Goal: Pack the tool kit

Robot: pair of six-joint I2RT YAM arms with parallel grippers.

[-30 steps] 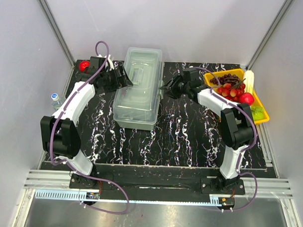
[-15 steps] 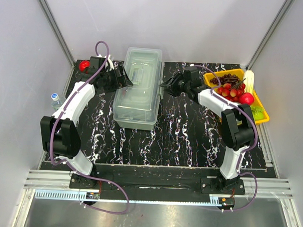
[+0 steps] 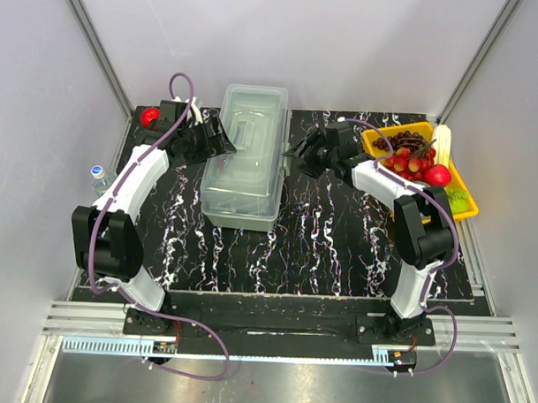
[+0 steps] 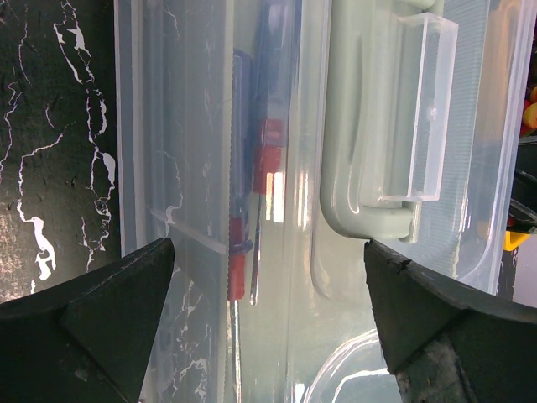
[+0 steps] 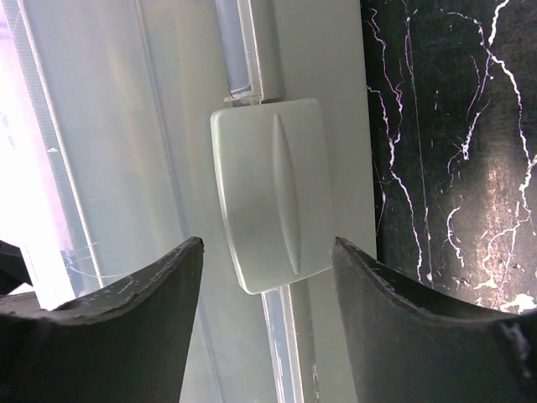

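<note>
The translucent pale toolbox stands closed at the back middle of the table. My left gripper is open at its left side, jaws spread over the lid by the handle. Red and blue-handled tools show through the lid. My right gripper is open at the box's right side, its jaws on either side of the pale latch without closing on it.
A yellow tray of fruit sits at the back right. A red object lies at the back left corner behind my left arm. A small water bottle stands off the mat at the left.
My right gripper has shifted slightly along the box's right side near the latch. The left gripper and the toolbox have not visibly moved.
</note>
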